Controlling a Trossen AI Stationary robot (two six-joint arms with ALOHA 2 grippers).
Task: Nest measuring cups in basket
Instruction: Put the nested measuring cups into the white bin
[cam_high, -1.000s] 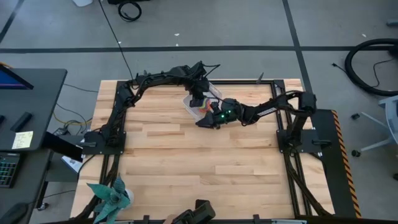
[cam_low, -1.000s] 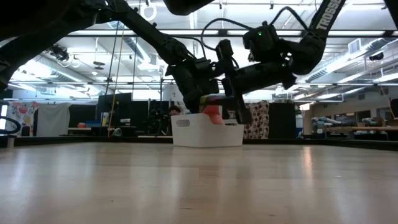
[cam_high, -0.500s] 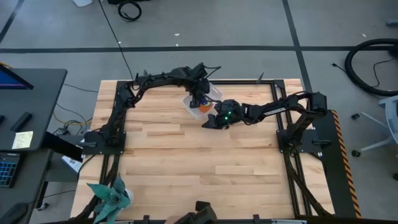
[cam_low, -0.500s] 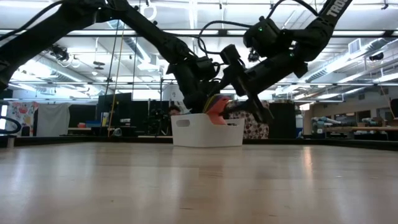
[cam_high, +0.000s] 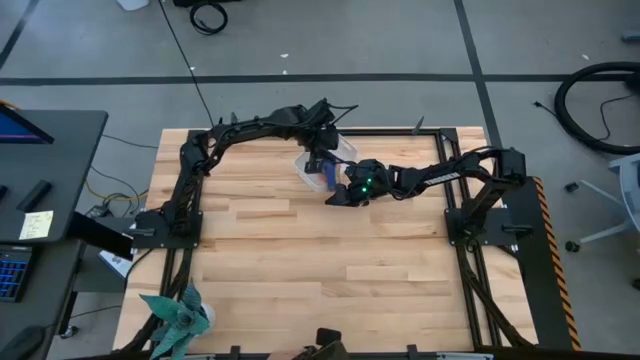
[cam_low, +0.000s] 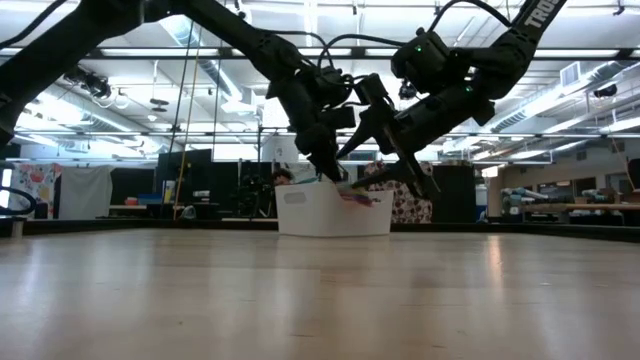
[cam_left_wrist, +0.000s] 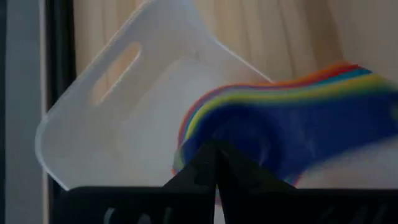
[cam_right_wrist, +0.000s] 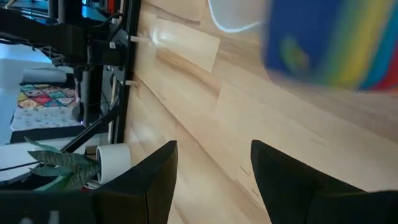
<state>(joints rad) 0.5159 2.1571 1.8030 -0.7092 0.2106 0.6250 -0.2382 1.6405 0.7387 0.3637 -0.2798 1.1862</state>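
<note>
Wooden bench (cam_high: 300, 260) beneath: my left hand (cam_high: 320, 163) pinched shut, empty, over nested measuring cups (cam_left_wrist: 292, 118) in basket (cam_left_wrist: 118, 112); right hand (cam_high: 336, 194) agape, empty, beside basket. Careless nudge could topple stack.

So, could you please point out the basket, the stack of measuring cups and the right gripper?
basket (cam_left_wrist: 93, 134): left wrist view, bare inner wall.
stack of measuring cups (cam_left_wrist: 311, 118): left wrist view, dark blue top cup.
right gripper (cam_right_wrist: 214, 171): right wrist view, between fingertips.

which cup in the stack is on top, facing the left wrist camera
The dark blue cup. It covers the others in the white basket, so the yellow, green, red and orange cups show only as thin coloured rims along its edge.
</note>
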